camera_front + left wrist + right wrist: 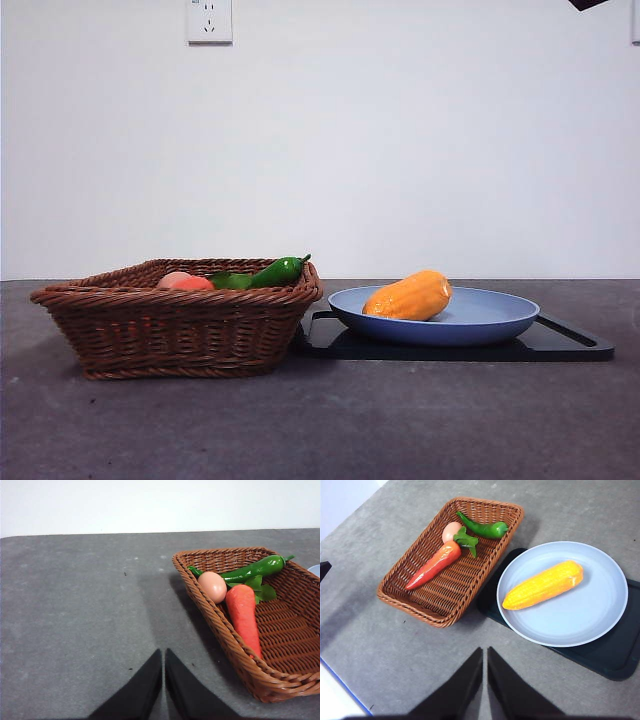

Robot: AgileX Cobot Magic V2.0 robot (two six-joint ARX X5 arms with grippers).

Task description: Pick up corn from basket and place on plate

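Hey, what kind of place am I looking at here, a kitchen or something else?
Probably a lab or test bench set up for robot practice, not a kitchen. A bare gray table against a plain white wall with a power outlet holds only toy food: a corn on a blue plate and a wicker basket.

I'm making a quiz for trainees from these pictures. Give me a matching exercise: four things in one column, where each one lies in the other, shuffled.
Things:
1. corn
2. carrot
3. plate
4. basket

Places:
A. on the black tray
B. directly on the grey table
C. on the plate
D. in the basket

Pairs: 1-C, 2-D, 3-A, 4-B
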